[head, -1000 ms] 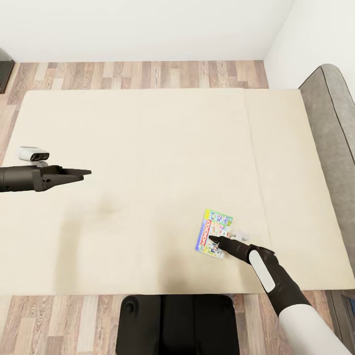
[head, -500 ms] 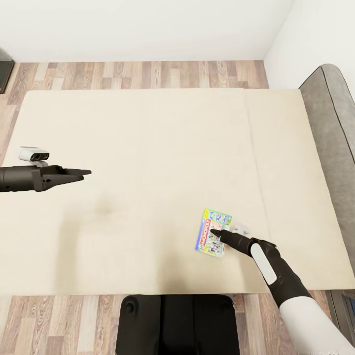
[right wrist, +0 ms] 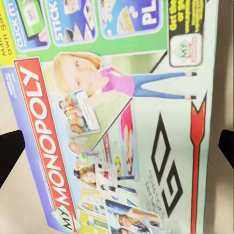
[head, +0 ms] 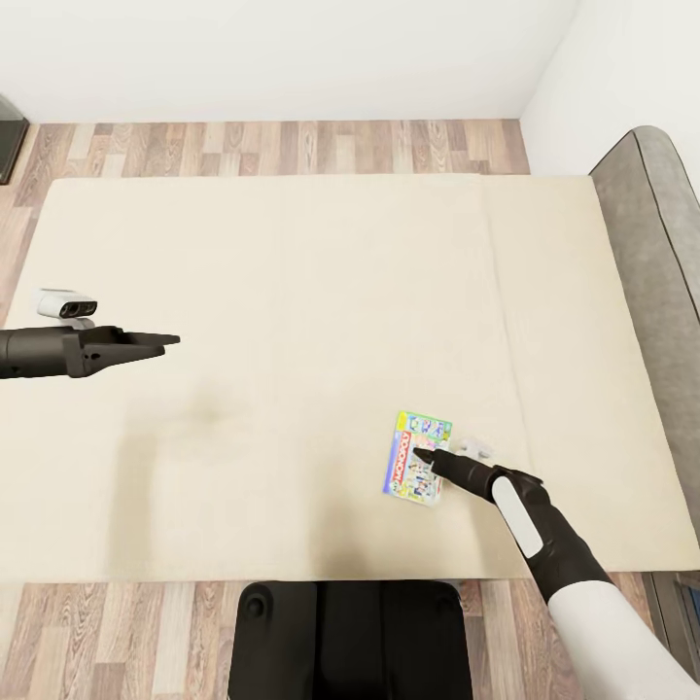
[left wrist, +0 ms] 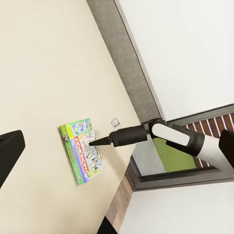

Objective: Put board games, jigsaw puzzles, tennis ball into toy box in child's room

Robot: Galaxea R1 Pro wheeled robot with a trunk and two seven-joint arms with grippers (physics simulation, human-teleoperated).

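Visibility of the right gripper (head: 424, 455) is limited in the head view: the dark fingers merge into one tapered point over the Monopoly board game (head: 418, 455), so contact with the box cannot be confirmed there. In the right wrist view two dark fingertips (right wrist: 9, 156) sit at opposite frame edges with the full width of the cover between them, indicating spread jaws that grip nothing. The left wrist view shows the same gripper (left wrist: 92, 142) as a single narrow tip over the box (left wrist: 82, 151), its finger gap not resolvable. The left gripper (head: 165, 340) hangs above the mattress, well apart from the game; its fingers overlap in profile, but the left wrist view shows two dark fingers wide apart at opposite frame edges, so its jaws are open. A small pale part (head: 474, 448) beside the right wrist is too small to identify. The bed (head: 292, 292) carries a plain beige mattress with a grey headboard (head: 656, 233) partly cut off at the frame edge. The game lies flat on the mattress, near the edge closest to the robot and toward the headboard side. Its cover is a thin rectangle with a green border, a red band lettered "MONOPOLY" in white, cartoon figures and small picture panels; finer print is blurred. Wood-plank floor (head: 292, 146) borders the bed.
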